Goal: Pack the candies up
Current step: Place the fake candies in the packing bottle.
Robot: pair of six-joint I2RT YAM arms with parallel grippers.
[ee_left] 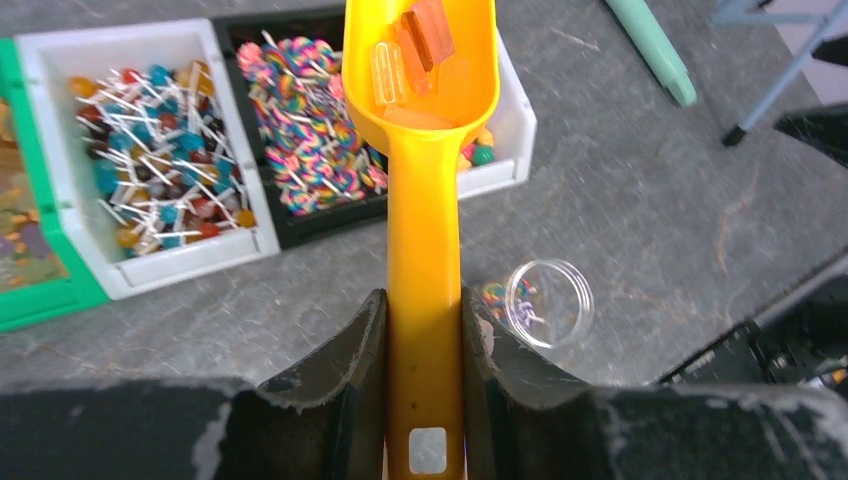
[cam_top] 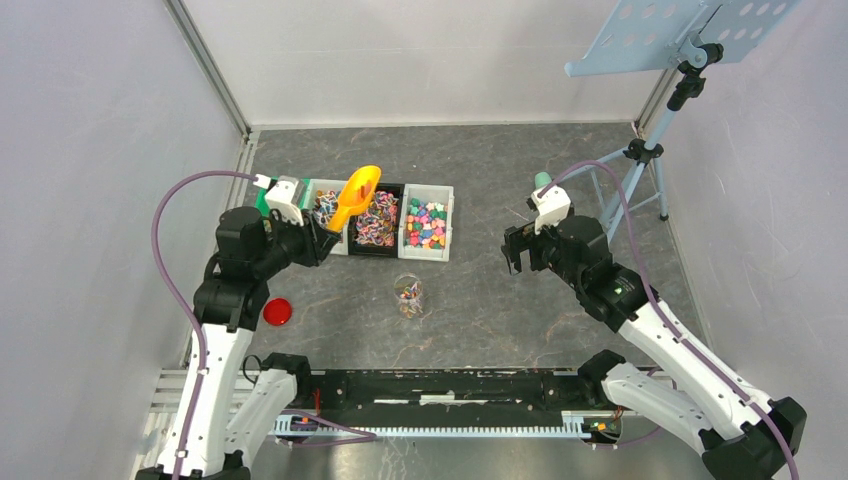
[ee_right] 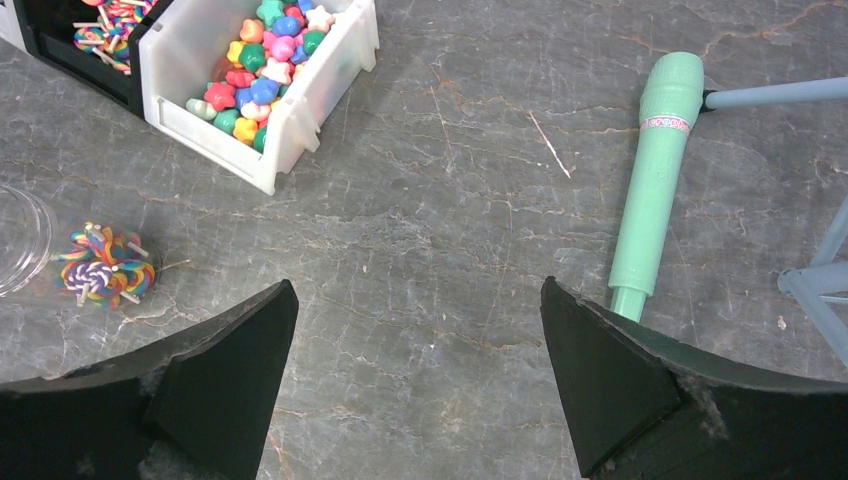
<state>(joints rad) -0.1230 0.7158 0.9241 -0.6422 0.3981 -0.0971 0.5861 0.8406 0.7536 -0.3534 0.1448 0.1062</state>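
My left gripper [ee_left: 424, 300] is shut on the handle of the orange scoop [ee_left: 425, 210] and holds it raised over the bins [cam_top: 357, 192]. A few wrapped candies [ee_left: 412, 45] lie in the scoop's bowl. Below it are swirl lollipops [ee_left: 305, 120] in a black bin and small lollipops [ee_left: 160, 150] in a white bin. Star-shaped candies [ee_right: 262, 70] fill the right white bin. A clear jar [cam_top: 408, 296] stands in front of the bins with a few swirl lollipops [ee_right: 103, 270] inside. My right gripper [ee_right: 420, 300] is open and empty, to the right of the jar [cam_top: 517, 252].
A red round lid [cam_top: 277, 311] lies near the left arm. A green bin [ee_left: 40, 250] sits left of the white bins. A mint-green cylinder [ee_right: 655, 170] and a music stand's tripod legs [cam_top: 640, 160] are at the back right.
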